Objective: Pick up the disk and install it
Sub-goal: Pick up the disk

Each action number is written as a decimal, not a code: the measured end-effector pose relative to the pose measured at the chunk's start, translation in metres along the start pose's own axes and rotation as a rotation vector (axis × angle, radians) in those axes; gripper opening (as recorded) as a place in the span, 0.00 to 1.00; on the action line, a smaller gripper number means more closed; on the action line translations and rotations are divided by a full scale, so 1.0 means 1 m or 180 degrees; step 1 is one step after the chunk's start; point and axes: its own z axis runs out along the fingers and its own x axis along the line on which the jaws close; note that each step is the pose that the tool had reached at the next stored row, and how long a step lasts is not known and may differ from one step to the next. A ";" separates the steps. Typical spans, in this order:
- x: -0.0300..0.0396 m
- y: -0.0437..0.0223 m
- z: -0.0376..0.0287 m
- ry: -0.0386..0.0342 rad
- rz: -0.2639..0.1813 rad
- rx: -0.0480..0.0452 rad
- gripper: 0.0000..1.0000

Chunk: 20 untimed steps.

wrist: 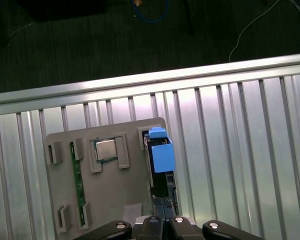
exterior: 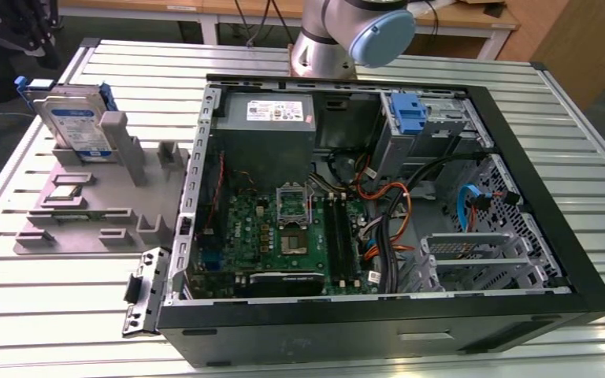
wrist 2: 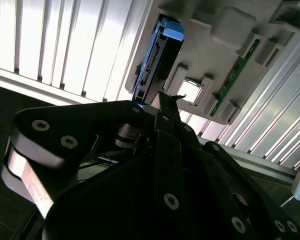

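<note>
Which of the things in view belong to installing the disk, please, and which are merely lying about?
Job: disk, upright in grey holder; open computer case.
Lying about: processor chip and memory stick in the holder; power supply and blue latch in the case.

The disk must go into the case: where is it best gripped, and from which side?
Probably its upper edge, pinched across the two flat faces from above: the disk stands on edge in the holder, its lower part in a slot, its top free.
</note>
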 end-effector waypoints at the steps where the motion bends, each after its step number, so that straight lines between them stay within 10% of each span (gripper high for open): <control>1: 0.0003 0.0000 0.0004 0.0000 0.0000 0.0000 0.10; 20: 0.0004 -0.0001 0.0053 0.0000 0.0000 0.0001 0.10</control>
